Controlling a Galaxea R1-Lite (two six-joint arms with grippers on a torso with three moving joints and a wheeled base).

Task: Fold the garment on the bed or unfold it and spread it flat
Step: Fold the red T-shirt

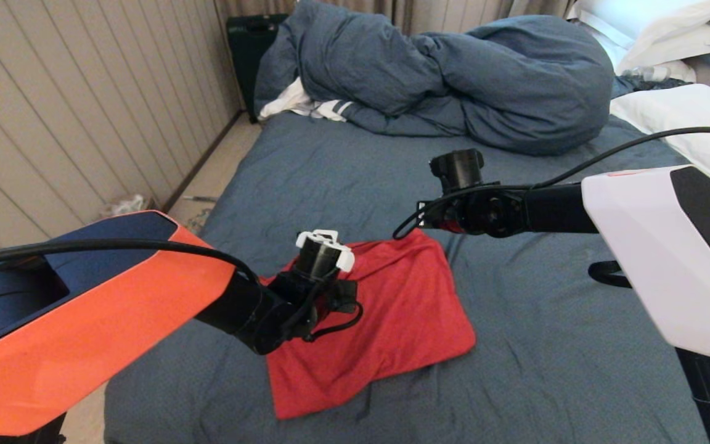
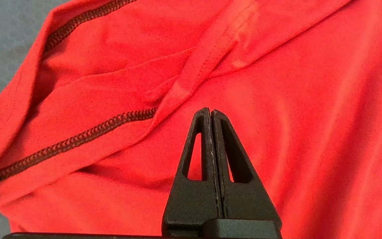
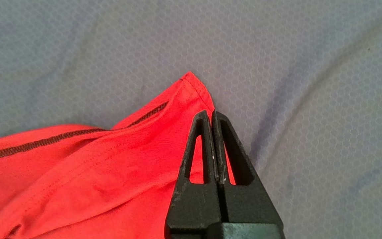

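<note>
Garment (image 1: 386, 320) lies folded, plain red side up, on the bed (image 1: 546, 345), around 6 o'clock of the duvet (image 1: 453, 74). Left gripper (image 2: 210, 111) is pinched fully closed over the red fabric (nothing caught between its fingers). Right gripper (image 3: 210, 113) is closed too, empty, tips right at the shirt's 1 o'clock corner.
</note>
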